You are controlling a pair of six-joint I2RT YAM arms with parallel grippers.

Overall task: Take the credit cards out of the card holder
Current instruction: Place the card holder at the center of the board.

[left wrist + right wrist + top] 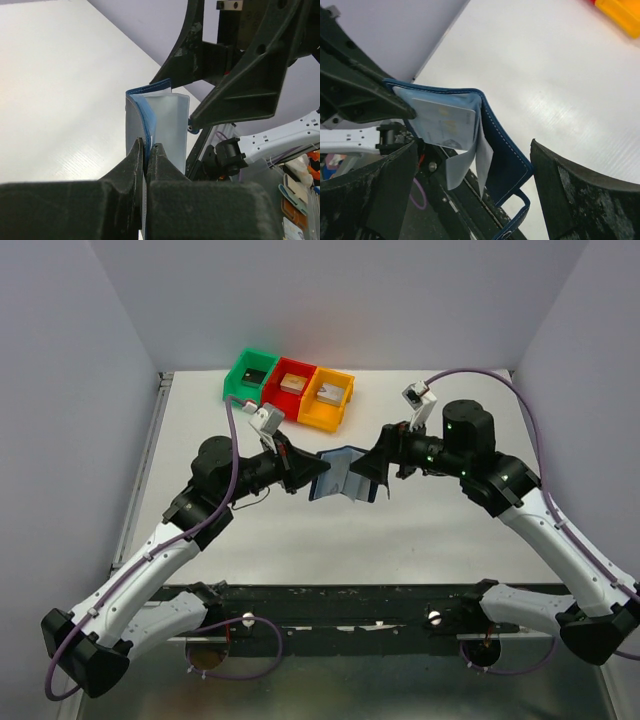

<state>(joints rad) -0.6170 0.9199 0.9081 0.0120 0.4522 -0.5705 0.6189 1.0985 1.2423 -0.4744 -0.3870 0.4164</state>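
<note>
The navy-blue card holder [346, 474] hangs half open above the middle of the table, between my two grippers. My left gripper [146, 149] is shut on its near edge, pinching the blue cover and a greyish pocket leaf [167, 125]. In the right wrist view the card holder [507, 150] shows its stitched cover, loose pale pockets and a strap tab [517, 220]. A pale silver-grey credit card [445, 125] sits in a see-through pocket. My right gripper [475, 195] stands wide open, its fingers either side of the holder's lower end without touching it. Other cards are hidden.
Green [250, 375], red [291, 385] and orange [327, 397] bins stand in a row at the back of the table, each with a small block inside. The two arms nearly meet over the table's middle. Grey walls close in the left, right and far sides.
</note>
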